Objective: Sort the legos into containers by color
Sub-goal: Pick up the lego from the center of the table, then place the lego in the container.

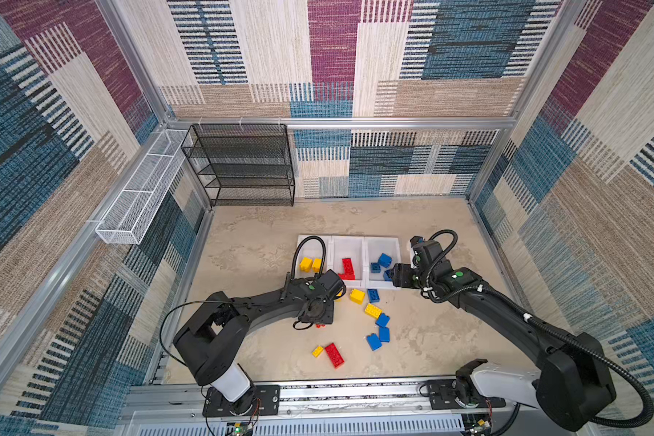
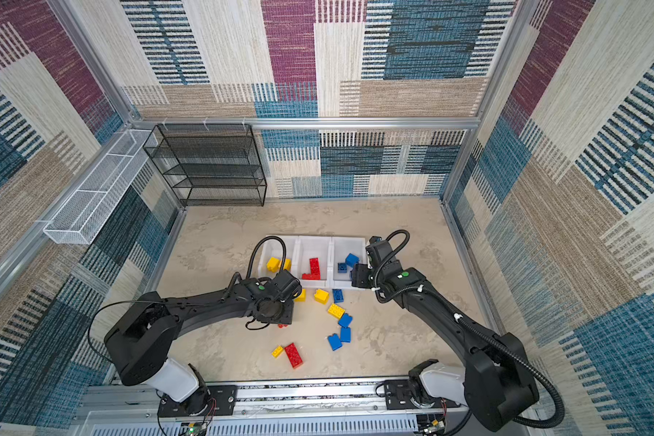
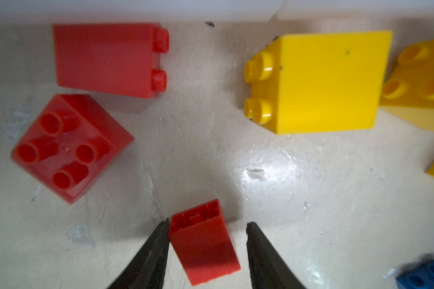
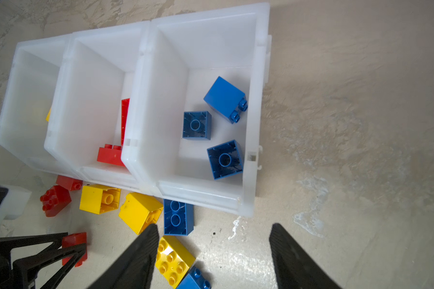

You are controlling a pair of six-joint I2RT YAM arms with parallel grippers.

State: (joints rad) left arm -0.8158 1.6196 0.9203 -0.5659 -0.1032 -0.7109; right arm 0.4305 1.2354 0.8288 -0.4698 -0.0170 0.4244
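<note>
Both top views hang high at the front, looking steeply down at the whole surface (image 1: 250, 241), framing near identical. Left wrist cam sits super close, staring down at a few legos (image 3: 323, 82). Right wrist cam rides higher, angled over the containers (image 4: 206, 42), and catches those same loose bricks too.

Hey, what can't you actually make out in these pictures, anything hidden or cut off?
Left gripper: hidden under its own wrist in both top views.
Bin of yellow bricks: in the right wrist view its wall hides all but a yellow sliver.
Blue brick: cut off by the frame corner in the left wrist view.
</note>
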